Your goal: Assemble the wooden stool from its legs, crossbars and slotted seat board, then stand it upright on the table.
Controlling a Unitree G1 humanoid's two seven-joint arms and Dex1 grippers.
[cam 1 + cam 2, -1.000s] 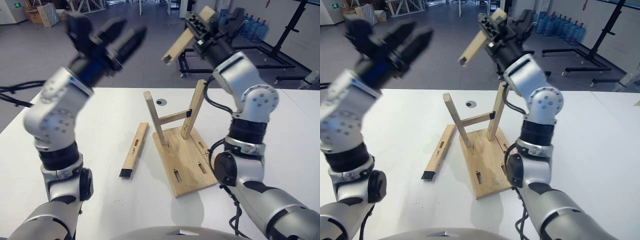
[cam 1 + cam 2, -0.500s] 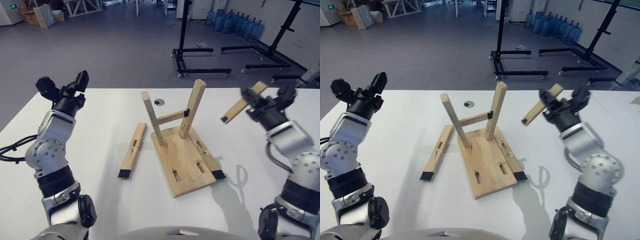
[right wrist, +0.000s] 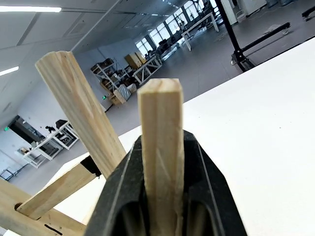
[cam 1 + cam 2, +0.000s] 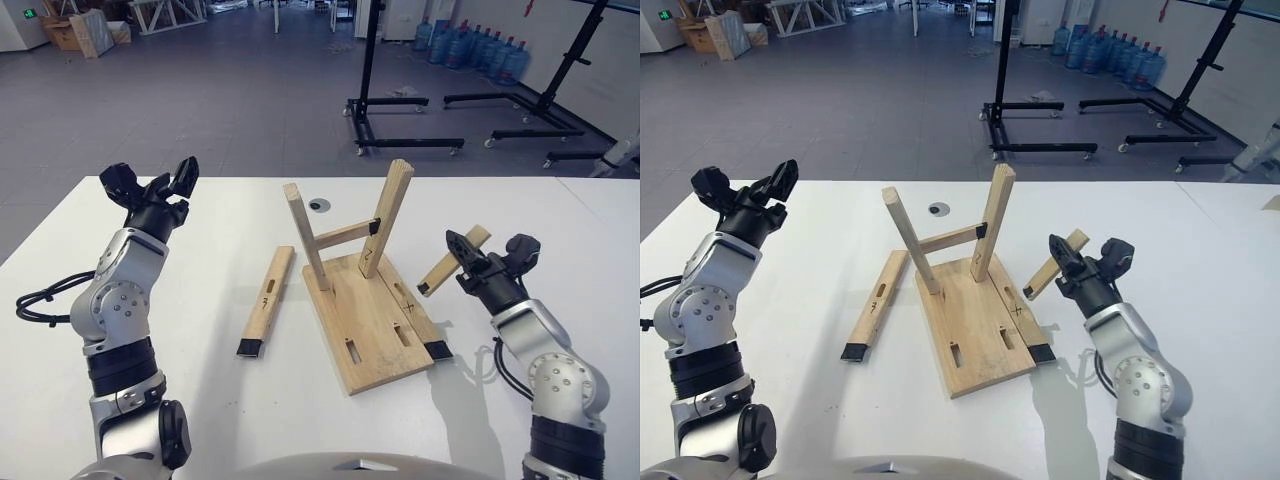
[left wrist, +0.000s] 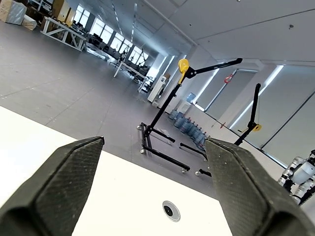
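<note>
right gripper (image 4: 487, 256) has lowered its square-cut pale wooden crossbar (image 4: 440, 275).

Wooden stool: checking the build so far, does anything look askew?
Yes. In the flat slotted seat board, one pale wooden leg leans left and the other leg right, and the short crossbar between them slopes.

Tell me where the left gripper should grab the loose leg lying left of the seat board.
Likely its bare middle, from straight above, fingers spanning the narrow width. The loose leg lies flat, long sides clear, apart from the seat board; the left gripper is open.
</note>
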